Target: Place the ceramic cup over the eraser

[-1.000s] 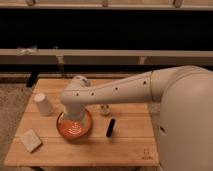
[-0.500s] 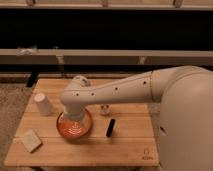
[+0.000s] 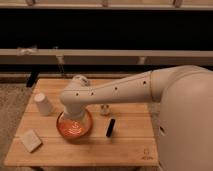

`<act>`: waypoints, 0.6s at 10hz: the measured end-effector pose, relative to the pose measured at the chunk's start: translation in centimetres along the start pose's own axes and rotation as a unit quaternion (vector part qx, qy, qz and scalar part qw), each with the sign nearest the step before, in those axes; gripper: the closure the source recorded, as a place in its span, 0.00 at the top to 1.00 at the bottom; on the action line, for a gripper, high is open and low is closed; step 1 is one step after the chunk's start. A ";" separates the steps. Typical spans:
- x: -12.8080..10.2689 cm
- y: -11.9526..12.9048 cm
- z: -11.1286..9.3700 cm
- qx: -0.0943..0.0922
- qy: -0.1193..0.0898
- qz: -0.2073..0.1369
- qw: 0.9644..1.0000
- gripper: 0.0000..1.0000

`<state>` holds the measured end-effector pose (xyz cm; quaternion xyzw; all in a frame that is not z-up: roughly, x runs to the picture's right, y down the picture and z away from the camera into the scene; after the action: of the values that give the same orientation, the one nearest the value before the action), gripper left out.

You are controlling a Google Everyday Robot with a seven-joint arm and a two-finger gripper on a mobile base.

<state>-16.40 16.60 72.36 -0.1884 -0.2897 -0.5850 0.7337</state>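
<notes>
The gripper (image 3: 74, 111) sat at the arm's rounded end, low over the orange bowl (image 3: 75, 129). Its fingers were tucked out of sight beneath the wrist, spread wide but not fully and closed on nothing, since both task things lay free on the table. The ceramic cup (image 3: 43, 104) stood near the table's left edge, to the left of the bowl and apart from it. It was a plain off-white tapered cup with no handle, its narrower end up and leaning a little; whether its mouth faced down could not be told. The eraser (image 3: 110, 127), a slim black bar with rounded ends, lay flat on the wood to the right of the bowl, set nearly lengthwise front to back with a slight slant. The bowl and the arm's end stood between cup and eraser. Just behind the eraser stood a tiny white shaker-like figure (image 3: 104, 109), close to the arm's underside. A pale beige block (image 3: 31, 140) lay near the front left corner of the wooden table (image 3: 130, 146), well apart from the cup. The arm (image 3: 117, 91), white with a row of small dark dots, reached from the robot's bulky white body (image 3: 185, 120) on the right, running leftward and slightly downward across the back half of the table, then bending down at the wrist over the bowl. Behind the table ran a pale rail (image 3: 125, 55) against a dark background.
</notes>
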 end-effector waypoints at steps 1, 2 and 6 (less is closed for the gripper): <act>1.6 -1.0 -0.2 -0.005 0.007 -0.014 1.000 0.80; 2.9 -1.9 -0.3 -0.010 0.012 -0.026 1.000 0.80; 6.7 -7.8 -0.5 -0.026 0.026 -0.092 0.995 0.80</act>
<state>-22.82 9.42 75.82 -0.1653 -0.2714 -0.6619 0.6789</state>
